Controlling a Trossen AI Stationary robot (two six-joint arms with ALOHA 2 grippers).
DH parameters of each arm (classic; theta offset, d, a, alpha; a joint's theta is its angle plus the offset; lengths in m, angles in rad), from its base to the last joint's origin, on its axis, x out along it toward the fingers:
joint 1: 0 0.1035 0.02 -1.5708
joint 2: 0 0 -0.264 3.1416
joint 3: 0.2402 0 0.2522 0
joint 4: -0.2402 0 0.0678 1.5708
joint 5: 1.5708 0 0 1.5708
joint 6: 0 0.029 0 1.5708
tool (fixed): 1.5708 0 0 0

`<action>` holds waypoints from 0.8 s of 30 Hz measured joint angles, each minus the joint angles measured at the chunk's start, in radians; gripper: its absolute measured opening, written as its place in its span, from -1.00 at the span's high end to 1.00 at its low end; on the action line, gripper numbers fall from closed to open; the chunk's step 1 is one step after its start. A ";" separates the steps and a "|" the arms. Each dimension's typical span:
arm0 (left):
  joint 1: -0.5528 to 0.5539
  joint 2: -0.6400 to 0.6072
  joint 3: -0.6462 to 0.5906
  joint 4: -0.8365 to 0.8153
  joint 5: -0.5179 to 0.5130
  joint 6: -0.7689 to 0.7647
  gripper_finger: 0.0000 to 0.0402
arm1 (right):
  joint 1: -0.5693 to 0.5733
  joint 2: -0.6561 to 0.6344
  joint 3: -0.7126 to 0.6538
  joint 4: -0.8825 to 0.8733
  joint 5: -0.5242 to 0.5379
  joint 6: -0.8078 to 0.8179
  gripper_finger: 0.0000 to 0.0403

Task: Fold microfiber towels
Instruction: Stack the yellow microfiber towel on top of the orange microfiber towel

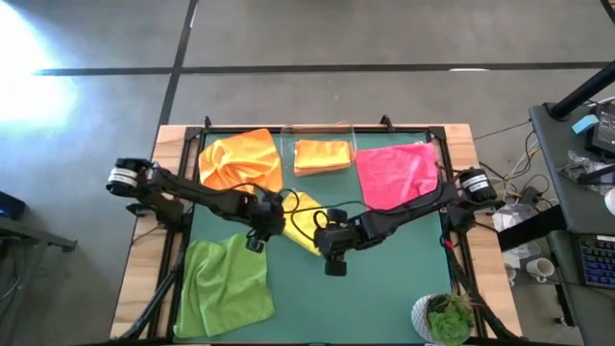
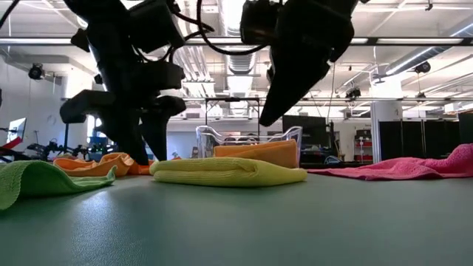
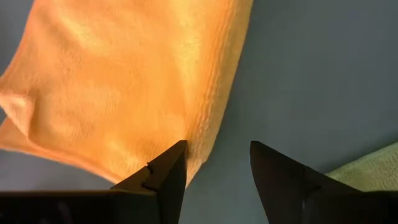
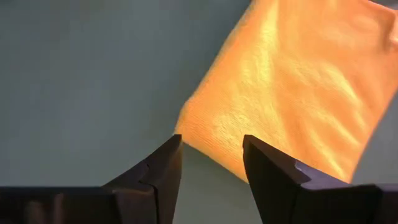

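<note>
Judging from the green worktop (image 1: 384,288), most of the task is taken to be unfinished. The lime green towel (image 1: 226,284) at 8 o'clock, the orange towel (image 1: 240,159) at 11 o'clock and the hot pink towel (image 1: 396,173) at 1 o'clock are all left loose. Only the second orange towel (image 1: 322,156) is seen folded, at 12 o'clock by the clear bin (image 2: 247,137). The yellow towel (image 1: 303,221) is laid doubled at the centre, and its fold could be undone if an edge were snagged as either arm is lifted. A lopsided fold would follow if only the top layer were pinched. The neighbouring orange cloth could also be dragged along, since it is lain close by at 10 o'clock. Both arms are reached inward over the centre and angled down. The left gripper (image 1: 258,238) is held at the yellow towel's 9 o'clock edge and the right gripper (image 1: 334,259) at its 5 o'clock end. Both pairs of fingers are spread apart, and nothing is gripped.
</note>
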 joint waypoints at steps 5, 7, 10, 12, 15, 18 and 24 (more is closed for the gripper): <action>-0.010 0.026 -0.001 0.053 -0.008 0.006 0.20 | 0.000 0.043 0.000 0.039 -0.007 -0.019 0.03; -0.010 0.039 -0.002 0.074 -0.023 0.019 0.20 | 0.000 0.057 0.000 0.059 -0.006 -0.039 -0.02; -0.009 0.059 -0.003 0.100 -0.056 0.021 0.20 | 0.000 0.077 0.000 0.077 -0.006 -0.066 -0.05; -0.009 0.076 -0.003 0.103 -0.067 0.023 0.20 | -0.002 0.087 0.000 0.082 -0.006 -0.070 -0.06; -0.009 0.103 -0.003 0.106 -0.068 0.024 0.20 | -0.003 0.106 0.000 0.096 -0.006 -0.070 -0.05; -0.009 0.122 -0.001 0.112 -0.070 0.026 0.20 | -0.002 0.125 0.000 0.097 -0.003 -0.062 -0.05; -0.010 0.141 -0.002 0.124 -0.078 0.017 0.21 | -0.003 0.130 0.000 0.095 0.069 -0.061 -0.05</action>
